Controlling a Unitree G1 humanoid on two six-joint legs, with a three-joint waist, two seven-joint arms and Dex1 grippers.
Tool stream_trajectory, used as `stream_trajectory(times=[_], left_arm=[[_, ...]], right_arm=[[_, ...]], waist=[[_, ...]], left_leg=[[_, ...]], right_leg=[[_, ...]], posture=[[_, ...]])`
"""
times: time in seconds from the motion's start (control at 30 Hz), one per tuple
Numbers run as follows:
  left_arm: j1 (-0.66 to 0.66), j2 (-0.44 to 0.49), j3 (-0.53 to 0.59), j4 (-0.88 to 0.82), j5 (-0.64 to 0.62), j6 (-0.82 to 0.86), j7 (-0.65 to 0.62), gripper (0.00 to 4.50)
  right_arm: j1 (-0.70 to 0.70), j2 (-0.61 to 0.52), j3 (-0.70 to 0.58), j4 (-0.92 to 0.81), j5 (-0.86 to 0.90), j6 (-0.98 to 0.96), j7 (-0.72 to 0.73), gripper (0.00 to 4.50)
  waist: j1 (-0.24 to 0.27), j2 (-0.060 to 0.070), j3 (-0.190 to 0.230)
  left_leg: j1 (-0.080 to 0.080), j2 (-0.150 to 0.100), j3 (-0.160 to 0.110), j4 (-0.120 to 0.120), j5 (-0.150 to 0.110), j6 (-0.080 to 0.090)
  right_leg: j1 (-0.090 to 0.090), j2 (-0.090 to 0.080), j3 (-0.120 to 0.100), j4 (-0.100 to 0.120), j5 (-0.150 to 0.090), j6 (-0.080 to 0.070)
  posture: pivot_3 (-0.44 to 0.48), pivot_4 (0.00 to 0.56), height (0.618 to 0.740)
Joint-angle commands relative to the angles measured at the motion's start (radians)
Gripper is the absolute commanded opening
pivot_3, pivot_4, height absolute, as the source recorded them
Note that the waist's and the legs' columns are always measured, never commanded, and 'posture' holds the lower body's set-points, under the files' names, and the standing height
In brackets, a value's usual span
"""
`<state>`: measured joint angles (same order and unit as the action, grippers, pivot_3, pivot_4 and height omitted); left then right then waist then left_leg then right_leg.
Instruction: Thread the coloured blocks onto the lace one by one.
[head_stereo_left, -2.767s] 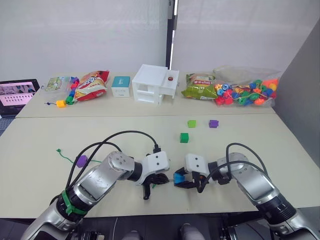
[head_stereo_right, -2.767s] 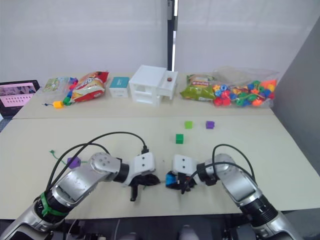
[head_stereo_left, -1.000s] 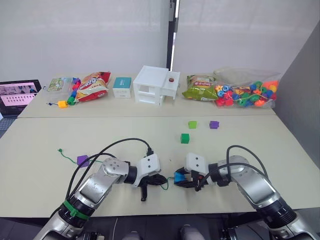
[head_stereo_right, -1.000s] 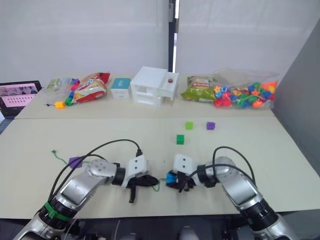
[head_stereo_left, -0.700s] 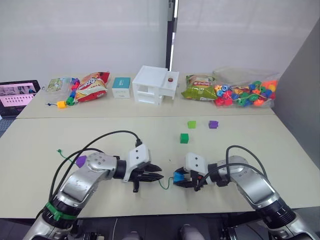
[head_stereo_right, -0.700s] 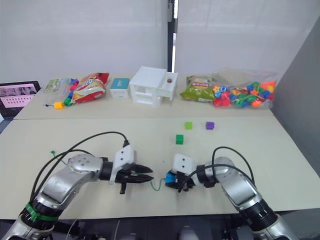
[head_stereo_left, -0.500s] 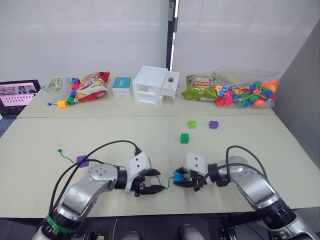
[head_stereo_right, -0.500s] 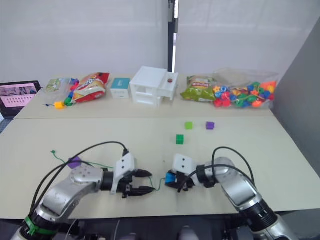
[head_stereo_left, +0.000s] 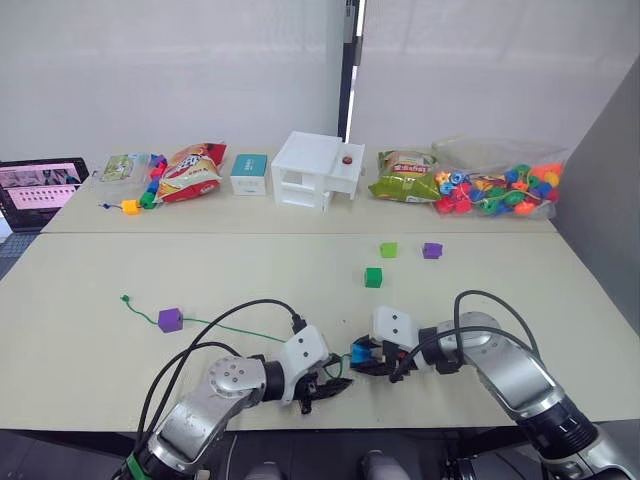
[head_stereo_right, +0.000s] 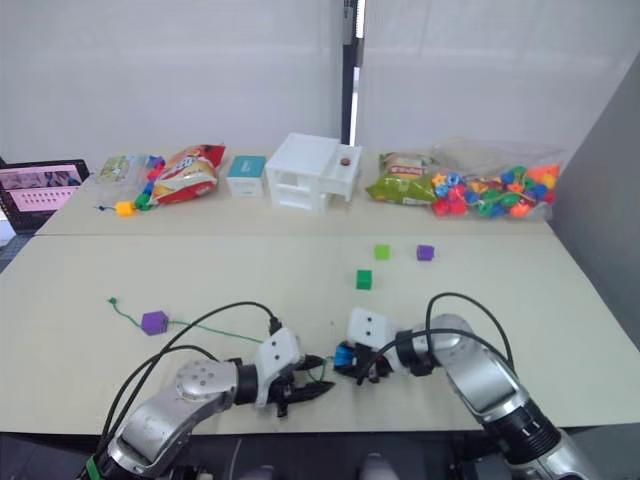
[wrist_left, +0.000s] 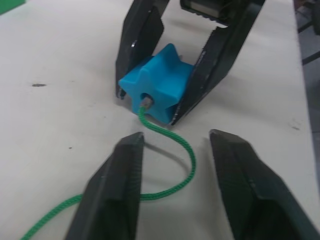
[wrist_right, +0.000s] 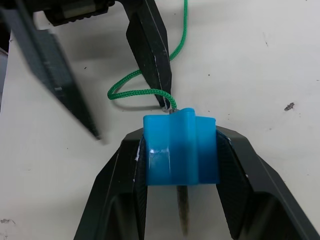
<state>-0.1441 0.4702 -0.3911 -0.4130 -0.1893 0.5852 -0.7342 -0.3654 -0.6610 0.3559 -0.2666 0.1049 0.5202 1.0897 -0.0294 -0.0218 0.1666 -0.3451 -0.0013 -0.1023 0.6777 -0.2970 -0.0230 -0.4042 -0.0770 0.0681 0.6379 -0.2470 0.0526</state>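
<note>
Right wrist view: right gripper (wrist_right: 181, 150) pinches the blue block (wrist_right: 181, 147), lace (wrist_left: 170, 147) through it; left gripper (wrist_left: 175, 145) is spread apart.

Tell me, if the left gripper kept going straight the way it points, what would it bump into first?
Probably the blue block, pinched in the right gripper. The left gripper is open and aims at it, with a loop of the green lace between its fingers.
</note>
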Motion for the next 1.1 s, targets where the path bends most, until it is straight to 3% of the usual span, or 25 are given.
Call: stream_trajectory(times=[0.03, 0.13, 0.97, 1.1], left_arm=[[0.003, 0.029, 0.003, 0.025, 0.015, 0.006, -0.004, 0.87], [-0.014, 0.044, 0.016, 0.04, 0.008, -0.01, -0.022, 0.03], [-0.233, 0.019, -0.039, 0.2, 0.024, -0.136, -0.218, 0.03], [-0.242, 0.05, -0.032, 0.195, 0.042, -0.126, -0.236, 0.03]], right_arm=[[0.002, -0.015, -0.003, -0.013, 0.012, 0.021, 0.005, 1.36], [-0.005, -0.009, 0.001, -0.003, 0.01, 0.017, 0.0, 1.36], [-0.005, 0.054, 0.011, 0.013, 0.006, 0.018, -0.064, 1.36], [-0.007, 0.057, 0.014, 0.027, 0.0, 0.007, -0.065, 1.36]], waist=[[0.001, 0.0, 0.0], [0.004, 0.0, 0.0], [0.002, 0.0, 0.0], [0.001, 0.0, 0.0]], left_leg=[[0.0, 0.0, 0.0, 0.0, 0.0, 0.0], [0.0, 0.0, 0.0, 0.0, 0.0, 0.0], [-0.002, 0.001, 0.0, -0.001, 0.0, 0.0], [-0.002, 0.001, 0.0, -0.001, 0.0, 0.0]], right_leg=[[0.0, 0.0, 0.0, 0.0, 0.0, 0.0], [0.0, 0.0, 0.0, 0.0, 0.0, 0.0], [0.0, 0.001, 0.0, -0.004, 0.0, 0.0], [0.0, 0.001, 0.0, -0.005, 0.0, 0.0]], posture=[[0.0, 0.15, 0.74], [0.0, 0.15, 0.74], [0.0, 0.15, 0.74], [0.0, 0.15, 0.74]])
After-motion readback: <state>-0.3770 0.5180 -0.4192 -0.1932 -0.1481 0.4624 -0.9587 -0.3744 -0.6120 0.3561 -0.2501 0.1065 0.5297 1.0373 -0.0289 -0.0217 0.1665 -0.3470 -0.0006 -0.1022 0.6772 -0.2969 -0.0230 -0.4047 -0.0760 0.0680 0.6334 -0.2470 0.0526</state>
